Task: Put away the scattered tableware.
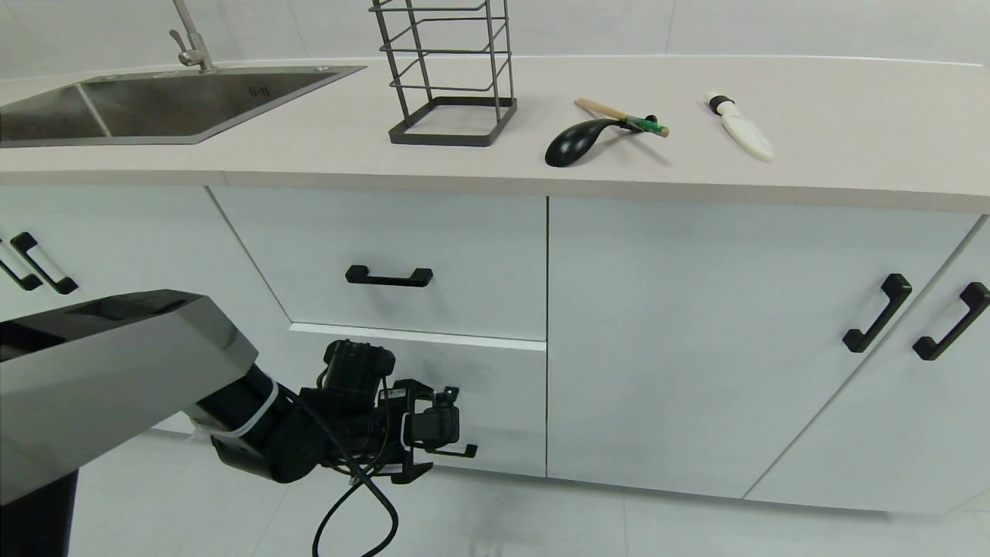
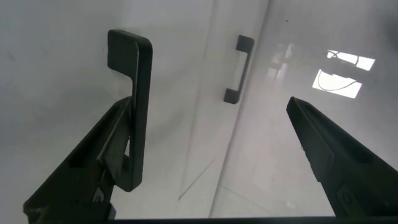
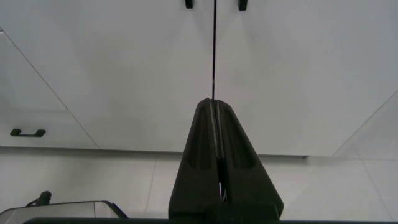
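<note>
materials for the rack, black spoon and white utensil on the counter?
rack: thin dark matte wire, likely coated metal.
black spoon: glossy, with bright highlights, probably plastic or lacquer.
white utensil: smooth cream body with a black band, plastic or ceramic; can't tell which.

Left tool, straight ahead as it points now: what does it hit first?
Likely the handle, right at one finger of the open left tool; past it, the drawer front. Depth unclear.
</note>
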{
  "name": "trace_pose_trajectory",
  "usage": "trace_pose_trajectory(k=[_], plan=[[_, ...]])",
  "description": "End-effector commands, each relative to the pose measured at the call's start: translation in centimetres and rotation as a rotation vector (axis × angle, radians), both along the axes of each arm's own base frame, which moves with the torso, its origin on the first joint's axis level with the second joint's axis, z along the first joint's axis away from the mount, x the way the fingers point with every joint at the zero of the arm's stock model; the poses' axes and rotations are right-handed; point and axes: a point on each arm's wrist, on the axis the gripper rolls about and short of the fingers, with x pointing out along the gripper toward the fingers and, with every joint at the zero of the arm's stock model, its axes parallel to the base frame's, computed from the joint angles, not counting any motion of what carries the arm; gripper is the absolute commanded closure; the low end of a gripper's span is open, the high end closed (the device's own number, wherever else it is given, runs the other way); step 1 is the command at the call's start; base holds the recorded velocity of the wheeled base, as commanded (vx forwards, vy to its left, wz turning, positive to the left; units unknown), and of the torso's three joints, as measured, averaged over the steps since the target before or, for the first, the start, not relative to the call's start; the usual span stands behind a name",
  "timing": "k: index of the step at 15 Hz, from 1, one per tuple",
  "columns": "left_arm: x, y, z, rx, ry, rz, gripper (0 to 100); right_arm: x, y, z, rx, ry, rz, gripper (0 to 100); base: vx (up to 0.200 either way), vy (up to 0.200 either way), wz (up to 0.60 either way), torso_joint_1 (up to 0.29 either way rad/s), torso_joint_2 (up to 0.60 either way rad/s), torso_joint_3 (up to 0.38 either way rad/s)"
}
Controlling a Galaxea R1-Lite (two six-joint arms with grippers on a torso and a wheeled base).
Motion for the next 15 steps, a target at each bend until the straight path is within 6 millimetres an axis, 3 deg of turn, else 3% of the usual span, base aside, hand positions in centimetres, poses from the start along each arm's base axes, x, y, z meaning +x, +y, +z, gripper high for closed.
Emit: trace_pose_trajectory(k=[1, 4, 8, 12, 13, 15], plan=[[0.0, 0.0, 0.2, -0.001, -0.005, 0.002, 0, 0.0, 0.0, 0.0, 0.0, 0.0, 0.0, 100, 0.0, 0.0, 0.0, 0.0, 0.0, 0.0], [-0.4, 0.2, 0.5, -0.002, -0.008, 0.002, 0, 0.0, 0.0, 0.0, 0.0, 0.001, 0.0, 100, 0.0, 0.0, 0.0, 0.0, 0.0, 0.0], [-2.7, 0.8, 1.7, 0.0, 0.003, 0.001, 0, 0.0, 0.0, 0.0, 0.0, 0.0, 0.0, 100, 0.0, 0.0, 0.0, 0.0, 0.0, 0.0], [-10.0, -1.7, 8.7, -0.068, -0.044, -0.101, 0, 0.0, 0.0, 0.0, 0.0, 0.0, 0.0, 100, 0.0, 0.0, 0.0, 0.0, 0.0, 0.0], [-10.7, -2.1, 9.8, -0.085, -0.044, -0.107, 0, 0.0, 0.0, 0.0, 0.0, 0.0, 0.0, 100, 0.0, 0.0, 0.0, 0.0, 0.0, 0.0], [-12.6, -2.2, 13.8, -0.124, -0.075, -0.105, 0, 0.0, 0.0, 0.0, 0.0, 0.001, 0.0, 100, 0.0, 0.0, 0.0, 0.0, 0.0, 0.0]])
